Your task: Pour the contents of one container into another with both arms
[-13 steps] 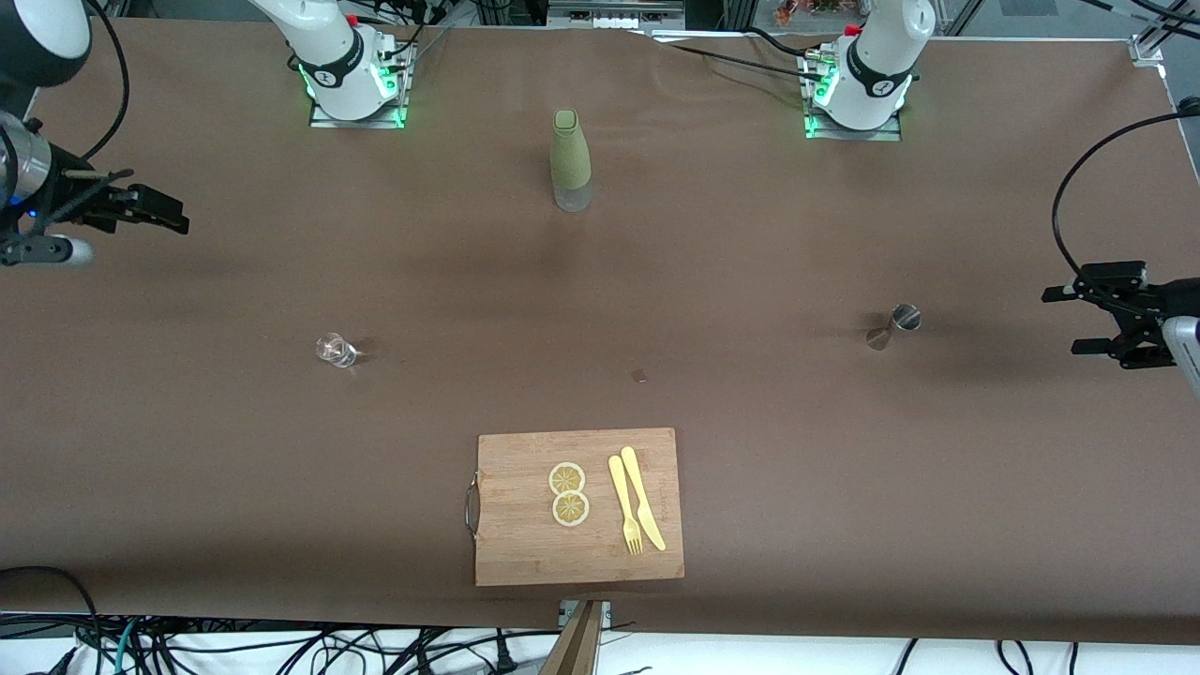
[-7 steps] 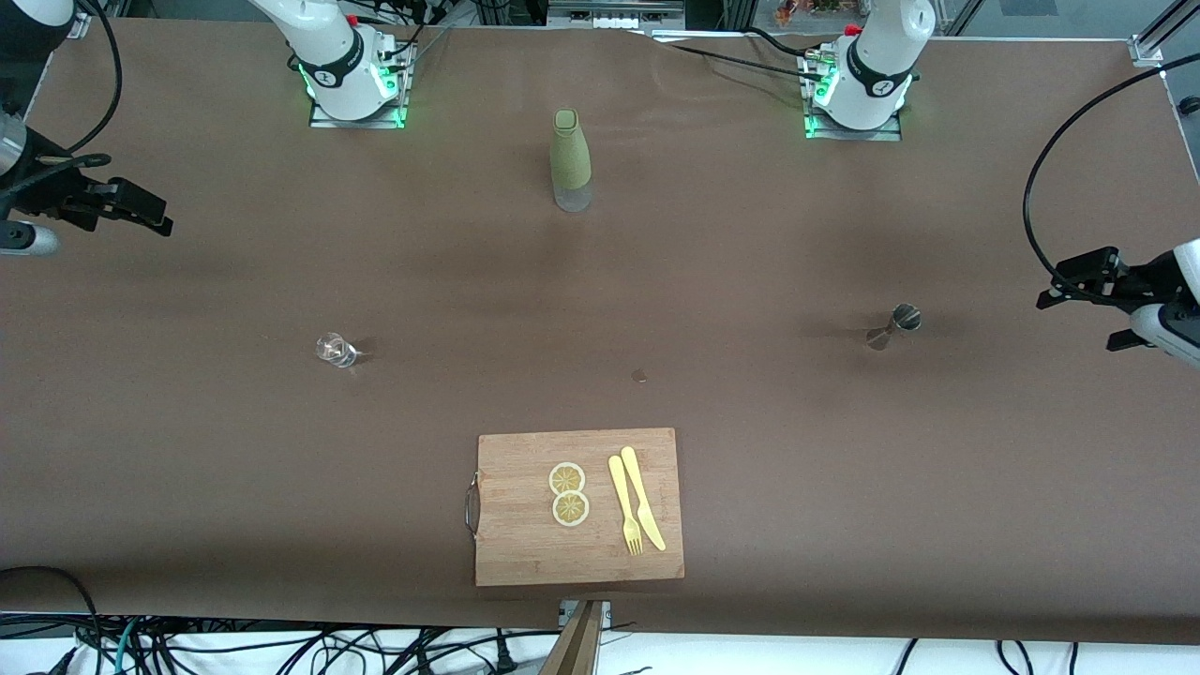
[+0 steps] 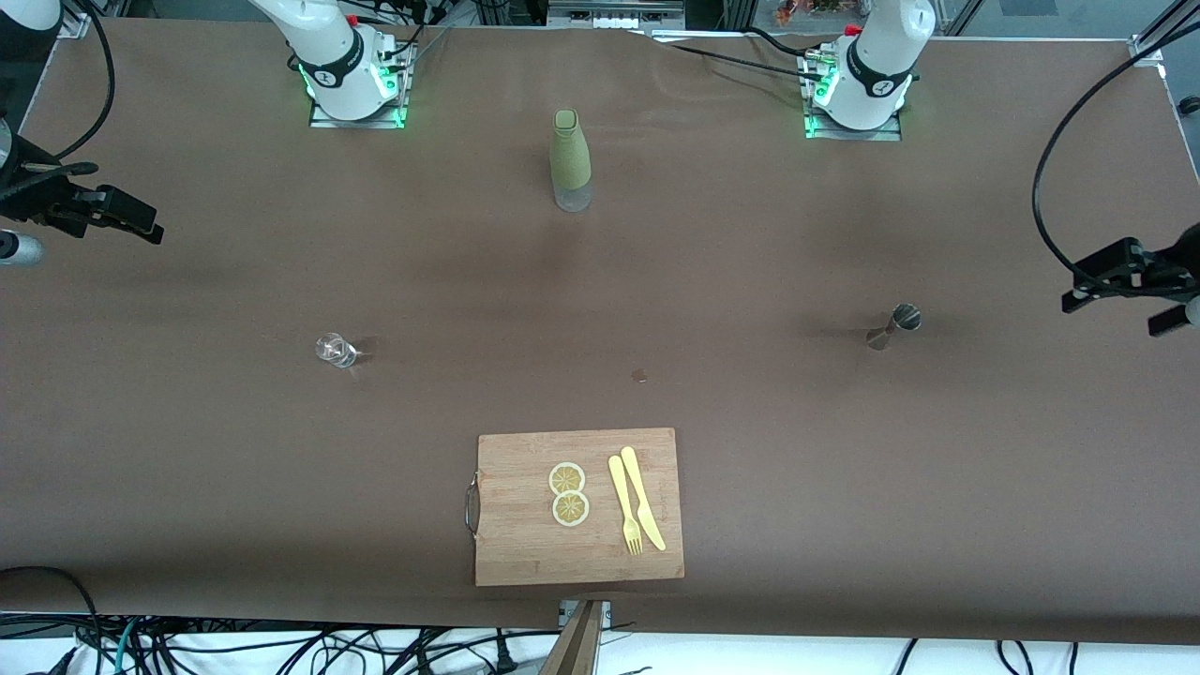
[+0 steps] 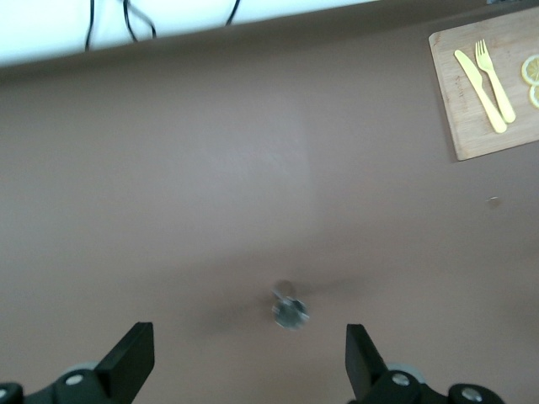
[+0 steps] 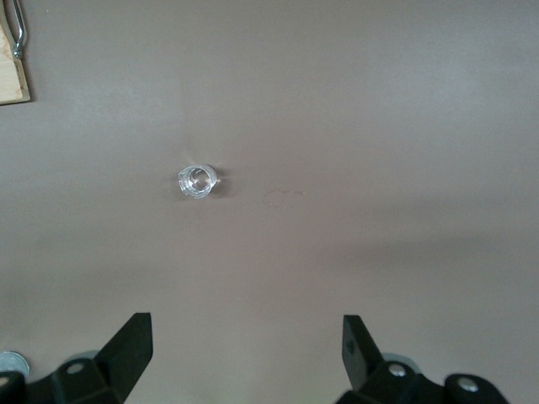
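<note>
Left gripper (image 3: 1134, 291) spread wide near my small metal jigger (image 3: 898, 323), right gripper (image 3: 117, 217) spread wide near small clear glass (image 3: 334, 350), both standing; pre- or post-pour, can't judge.

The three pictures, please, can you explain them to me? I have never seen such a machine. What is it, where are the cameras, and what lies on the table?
Two robot arms stand at a brown table. One camera looks down from across the table; one more sits on each arm's wrist.

The left gripper hangs over its end of the table, open, holding nothing. The right gripper hangs over the other end, also open.

On the table stand a green bottle between the bases, a small clear glass toward the right arm's end, and a metal measuring cup toward the left arm's end. Nearest the front camera lies a wooden board with two lemon slices, a fork and a knife.
</note>
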You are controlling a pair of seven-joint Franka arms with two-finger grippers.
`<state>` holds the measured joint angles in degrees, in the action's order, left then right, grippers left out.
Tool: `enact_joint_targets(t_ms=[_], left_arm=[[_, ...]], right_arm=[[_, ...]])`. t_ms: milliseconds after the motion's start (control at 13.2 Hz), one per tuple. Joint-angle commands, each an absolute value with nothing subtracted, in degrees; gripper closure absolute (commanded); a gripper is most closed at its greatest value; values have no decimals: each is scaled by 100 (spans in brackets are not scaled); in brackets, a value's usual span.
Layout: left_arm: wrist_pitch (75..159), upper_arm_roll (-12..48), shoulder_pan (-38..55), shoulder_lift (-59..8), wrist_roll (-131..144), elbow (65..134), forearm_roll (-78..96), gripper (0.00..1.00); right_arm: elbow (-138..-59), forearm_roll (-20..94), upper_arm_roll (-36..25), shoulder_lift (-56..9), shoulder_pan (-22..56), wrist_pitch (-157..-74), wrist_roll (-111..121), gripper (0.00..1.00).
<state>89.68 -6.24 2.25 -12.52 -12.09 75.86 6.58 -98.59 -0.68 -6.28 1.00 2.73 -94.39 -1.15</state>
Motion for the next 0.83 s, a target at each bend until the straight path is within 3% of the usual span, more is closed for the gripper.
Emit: enact_joint_targets(t_ms=[0, 756], left_arm=[[8554, -431, 220, -967, -739, 7831, 439, 0], [8464, -404, 237, -1204, -571, 7462, 466, 0]], right_arm=[[-9721, -79, -606, 53, 237, -9299, -202, 0], [-9721, -53, -606, 44, 237, -9299, -202, 0]])
